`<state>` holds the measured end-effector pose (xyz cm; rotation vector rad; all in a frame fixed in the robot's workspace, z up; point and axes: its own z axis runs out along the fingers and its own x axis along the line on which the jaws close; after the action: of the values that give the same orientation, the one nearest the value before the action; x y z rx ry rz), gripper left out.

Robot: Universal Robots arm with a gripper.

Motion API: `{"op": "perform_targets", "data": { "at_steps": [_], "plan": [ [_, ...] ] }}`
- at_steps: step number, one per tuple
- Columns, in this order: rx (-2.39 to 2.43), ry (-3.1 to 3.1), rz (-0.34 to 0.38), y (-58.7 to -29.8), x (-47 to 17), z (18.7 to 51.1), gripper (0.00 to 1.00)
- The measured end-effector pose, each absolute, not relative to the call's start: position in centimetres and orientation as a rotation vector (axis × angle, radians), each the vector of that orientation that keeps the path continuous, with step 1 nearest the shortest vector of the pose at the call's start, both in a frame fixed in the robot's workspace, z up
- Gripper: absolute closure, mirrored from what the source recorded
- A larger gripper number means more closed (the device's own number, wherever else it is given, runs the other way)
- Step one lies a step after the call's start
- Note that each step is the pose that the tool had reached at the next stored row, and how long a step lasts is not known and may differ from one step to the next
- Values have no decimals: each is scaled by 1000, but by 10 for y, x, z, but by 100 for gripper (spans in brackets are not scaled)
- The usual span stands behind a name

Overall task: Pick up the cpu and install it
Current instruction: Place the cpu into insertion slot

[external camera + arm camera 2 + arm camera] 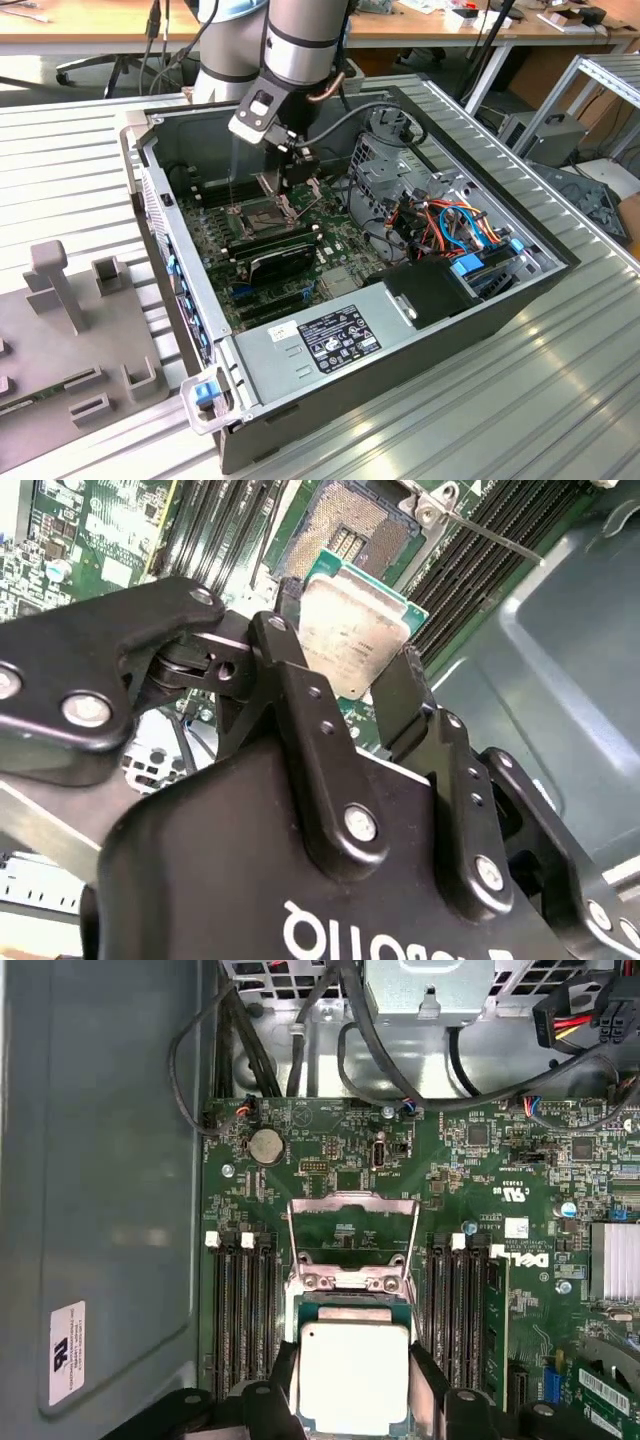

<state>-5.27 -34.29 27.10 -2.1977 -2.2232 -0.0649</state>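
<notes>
Holding the cpu by 2 opposite edges, the gripper has its 2 black fingers closed on the chip, silver top facing the camera in both wrist views. The chip hangs over the green motherboard at the open socket, whose metal frame stands raised. In the second wrist view, bare socket contacts show just past the chip's edge; in the first wrist view the chip covers them. Whether chip and socket touch: cannot tell. Black memory slots flank it on 2 sides

Writing:
- Faint print on the chip top, too small to make out
- White lettering on the board beside the slots
- A white sticker on the grey case wall
- A large label on the power supply
- White letters on the gripper body, cut off at the edge

In the exterior view the arm reaches into the open computer case; the fingertips are hard to make out there
</notes>
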Motion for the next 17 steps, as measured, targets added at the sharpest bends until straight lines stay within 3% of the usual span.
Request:
{"op": "perform_targets", "data": {
  "at_steps": [17],
  "plan": [
    [-2188, -2233, -65, -343, -57, 236, 47]
  ]
}}
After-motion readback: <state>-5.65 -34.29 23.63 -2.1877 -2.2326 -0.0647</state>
